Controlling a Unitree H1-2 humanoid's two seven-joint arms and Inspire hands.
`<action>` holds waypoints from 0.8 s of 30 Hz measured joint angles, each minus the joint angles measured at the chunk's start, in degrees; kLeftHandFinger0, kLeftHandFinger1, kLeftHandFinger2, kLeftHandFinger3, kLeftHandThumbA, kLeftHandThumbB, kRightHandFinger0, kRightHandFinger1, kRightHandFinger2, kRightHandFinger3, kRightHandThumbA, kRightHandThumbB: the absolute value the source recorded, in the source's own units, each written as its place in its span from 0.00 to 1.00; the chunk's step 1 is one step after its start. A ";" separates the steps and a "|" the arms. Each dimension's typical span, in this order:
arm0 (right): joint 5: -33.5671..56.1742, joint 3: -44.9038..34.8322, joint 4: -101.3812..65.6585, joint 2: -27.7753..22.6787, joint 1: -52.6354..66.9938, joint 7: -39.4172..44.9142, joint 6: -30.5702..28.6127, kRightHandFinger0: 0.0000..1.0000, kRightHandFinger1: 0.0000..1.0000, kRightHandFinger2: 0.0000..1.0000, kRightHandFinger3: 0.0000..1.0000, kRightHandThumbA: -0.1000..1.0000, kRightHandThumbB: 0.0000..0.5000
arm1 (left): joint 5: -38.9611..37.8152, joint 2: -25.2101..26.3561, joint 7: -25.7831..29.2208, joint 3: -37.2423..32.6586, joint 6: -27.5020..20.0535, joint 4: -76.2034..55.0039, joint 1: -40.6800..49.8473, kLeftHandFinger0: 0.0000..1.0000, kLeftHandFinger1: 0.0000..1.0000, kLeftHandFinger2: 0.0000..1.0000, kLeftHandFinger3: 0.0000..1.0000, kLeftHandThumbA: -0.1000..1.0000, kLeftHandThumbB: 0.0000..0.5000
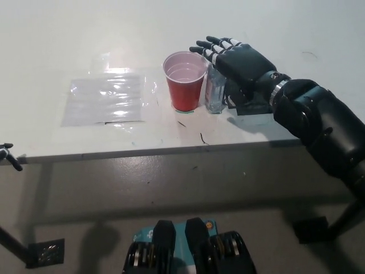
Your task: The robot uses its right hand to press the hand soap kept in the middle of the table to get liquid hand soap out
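A clear hand soap bottle (215, 93) stands on the white table (171, 34), just right of a red cup (185, 80). Its pump top is hidden under my black right hand (238, 59), which hovers flat over it with fingers spread, open and holding nothing. Whether the palm touches the pump I cannot tell. The red cup is pale inside. Only the fingertips of my black left hand (8, 156) show at the far left edge, below the table's front edge.
A clear plastic sheet (108, 100) lies flat on the table left of the cup. A small black block (252, 117) sits under my right wrist. The table's front edge (148, 149) runs across the middle of the picture.
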 measured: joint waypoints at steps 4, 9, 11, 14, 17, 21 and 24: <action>0.42 -1.37 -0.50 0.67 0.98 -0.04 0.82 1.00 1.00 1.00 1.00 1.00 0.93 | 0.05 0.03 0.00 -0.14 0.00 0.01 -0.90 1.00 1.00 0.99 0.82 1.00 0.28; 1.01 -3.48 -0.51 2.54 2.16 -0.93 1.09 1.00 1.00 1.00 1.00 1.00 0.90 | 0.11 0.05 -0.07 -0.06 0.00 0.01 -1.42 1.00 1.00 0.99 0.86 1.00 0.28; 1.08 -4.14 -0.51 3.22 2.77 -1.55 1.11 1.00 1.00 1.00 1.00 1.00 0.91 | 0.19 0.05 -0.47 -0.05 0.00 0.01 -1.73 1.00 1.00 0.99 0.85 1.00 0.27; 1.08 -4.60 -0.51 4.02 3.20 -2.19 1.15 1.00 1.00 1.00 1.00 1.00 0.91 | 0.25 0.05 -0.86 0.08 0.00 0.02 -2.10 1.00 1.00 0.98 0.82 1.00 0.29; 1.09 -4.86 -0.42 4.46 3.53 -2.89 1.14 1.00 1.00 1.00 1.00 1.00 0.96 | 0.26 0.05 -1.03 0.08 0.00 0.11 -2.42 1.00 1.00 0.97 0.81 1.00 0.30; 1.07 -4.91 -0.25 4.72 3.94 -4.04 0.97 1.00 1.00 1.00 1.00 1.00 0.92 | 0.34 0.06 -1.39 0.00 0.00 0.18 -2.98 1.00 1.00 1.00 0.79 1.00 0.33; 1.01 -4.80 -0.31 4.70 4.08 -4.49 0.98 1.00 1.00 1.00 1.00 1.00 0.91 | 0.51 0.07 -1.72 0.06 0.00 0.19 -3.35 1.00 1.00 0.97 0.80 1.00 0.30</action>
